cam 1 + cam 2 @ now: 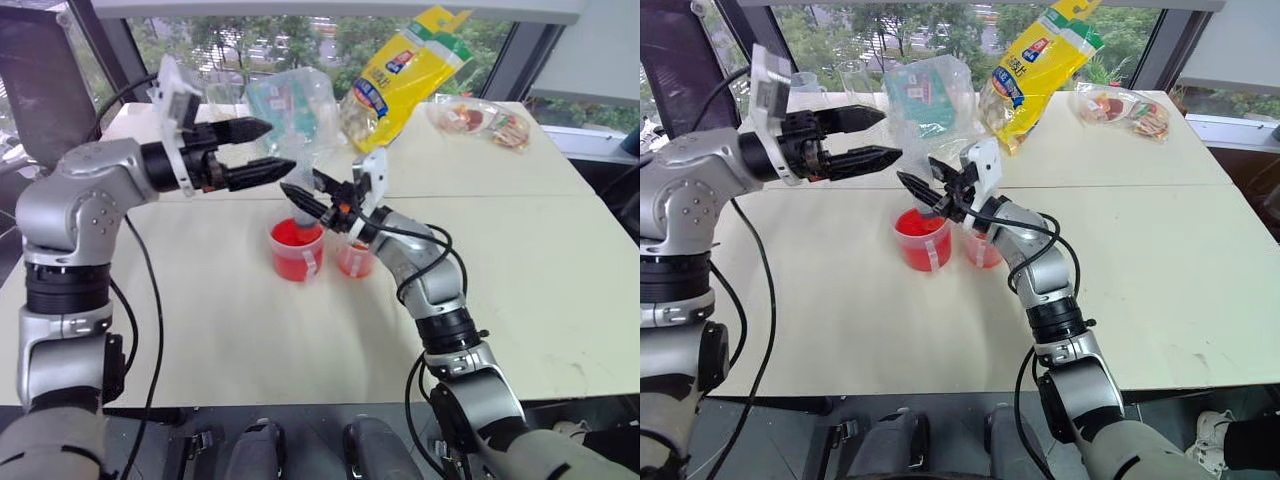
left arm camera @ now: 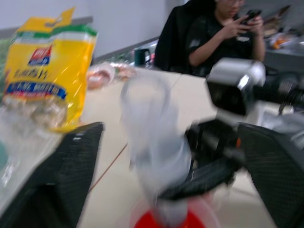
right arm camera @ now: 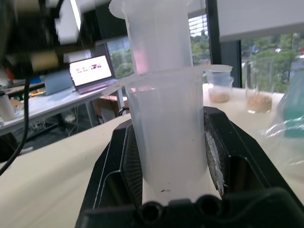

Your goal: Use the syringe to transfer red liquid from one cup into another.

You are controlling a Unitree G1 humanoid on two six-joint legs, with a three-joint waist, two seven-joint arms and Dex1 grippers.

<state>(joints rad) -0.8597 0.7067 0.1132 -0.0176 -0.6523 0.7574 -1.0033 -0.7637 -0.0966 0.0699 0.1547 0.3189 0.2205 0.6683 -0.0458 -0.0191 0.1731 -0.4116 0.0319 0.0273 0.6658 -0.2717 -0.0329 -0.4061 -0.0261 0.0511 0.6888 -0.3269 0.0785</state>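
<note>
Your right gripper is clamped on the syringe barrel, holding it upright, long axis vertical, tip pointing down into the larger red cup on the bench; the smaller cup stands just beside it on your right. Beyond and left, your left gripper hangs wide and empty, level, the plunger between its fingers in the wrist view.

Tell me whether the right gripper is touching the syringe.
Touching. In the right wrist view the right gripper has its jaws pressed against both sides of the syringe barrel, with no gap showing on either side.
</note>
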